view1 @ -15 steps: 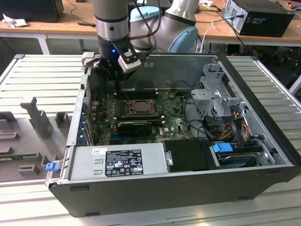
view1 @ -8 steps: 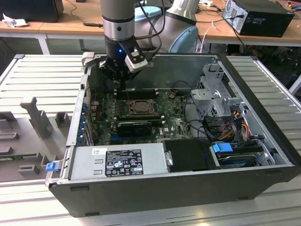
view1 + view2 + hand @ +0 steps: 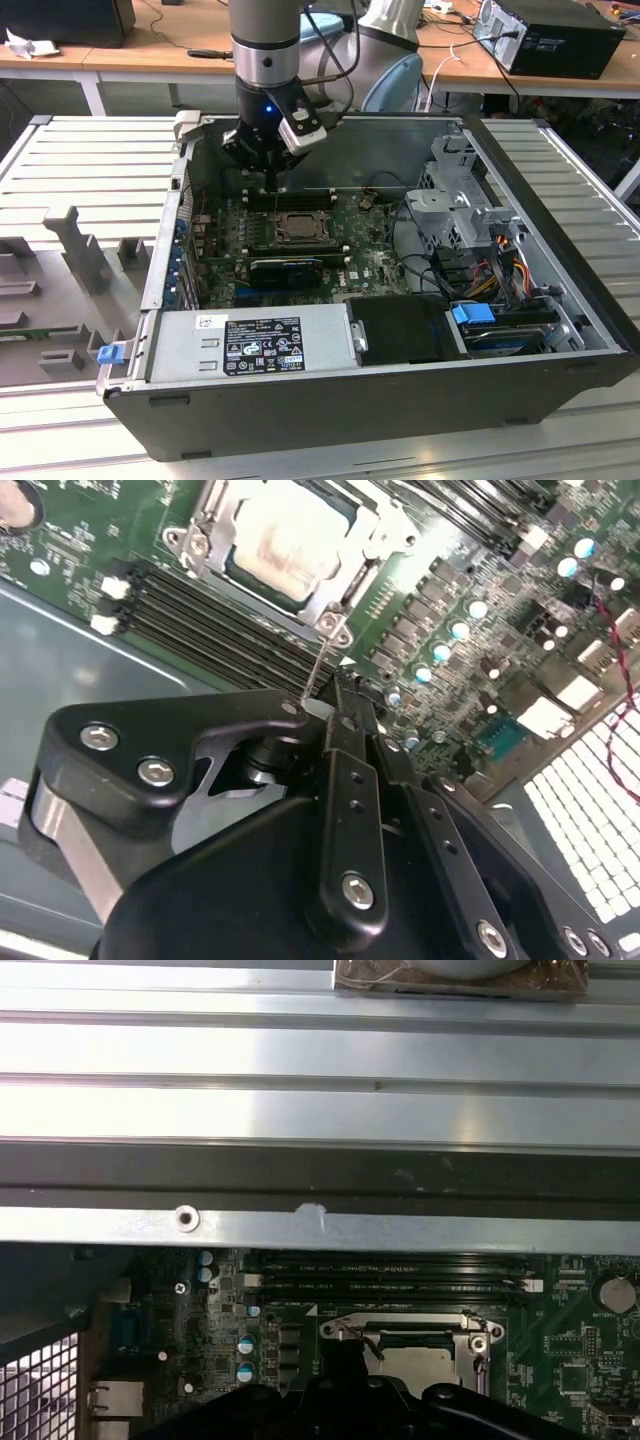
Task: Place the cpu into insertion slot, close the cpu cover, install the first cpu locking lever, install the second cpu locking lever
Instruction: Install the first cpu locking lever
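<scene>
Gripper [image 3: 335, 685] with its black jaws clenched around a thin wire locking lever [image 3: 318, 665] hovers just beside the dark-framed square insertion slot [image 3: 285, 545] holding the pale silver cpu [image 3: 280, 540].

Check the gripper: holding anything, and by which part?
The gripper is closed on a thin wire lever by the cpu cover, gripping its free end.

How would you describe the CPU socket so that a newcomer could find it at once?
Look into the open computer case, at the green motherboard on its floor. The insertion slot sits just below the gripper: a square, dark metal-framed socket with a pale centre, unlike the long narrow black slots beside it.
</scene>
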Action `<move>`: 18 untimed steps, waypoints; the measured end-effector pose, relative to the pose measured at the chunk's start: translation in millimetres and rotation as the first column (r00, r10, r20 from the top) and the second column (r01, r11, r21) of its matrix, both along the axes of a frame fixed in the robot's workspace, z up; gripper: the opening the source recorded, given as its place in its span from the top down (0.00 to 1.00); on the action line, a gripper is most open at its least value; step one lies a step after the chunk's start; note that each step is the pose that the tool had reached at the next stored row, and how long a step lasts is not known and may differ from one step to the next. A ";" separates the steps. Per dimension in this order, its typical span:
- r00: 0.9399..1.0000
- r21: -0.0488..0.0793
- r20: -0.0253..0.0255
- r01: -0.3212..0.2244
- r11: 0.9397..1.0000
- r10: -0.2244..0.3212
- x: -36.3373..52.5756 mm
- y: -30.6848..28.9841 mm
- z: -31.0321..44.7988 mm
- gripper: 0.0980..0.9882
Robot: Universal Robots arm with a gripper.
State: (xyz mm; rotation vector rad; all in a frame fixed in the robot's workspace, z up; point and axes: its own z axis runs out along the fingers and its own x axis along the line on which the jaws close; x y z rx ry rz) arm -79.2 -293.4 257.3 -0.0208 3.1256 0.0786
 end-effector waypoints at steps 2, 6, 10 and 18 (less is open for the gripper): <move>1.000 0.000 0.000 0.000 1.000 0.000 3.5 0.0 -0.4 0.99; 1.000 0.000 0.000 0.000 1.000 0.000 11.7 0.0 -1.3 0.99; 1.000 0.058 0.000 0.000 0.998 0.000 17.3 -0.8 -3.6 0.99; 1.000 0.057 0.000 -0.019 0.998 0.019 30.4 -0.8 -17.9 0.99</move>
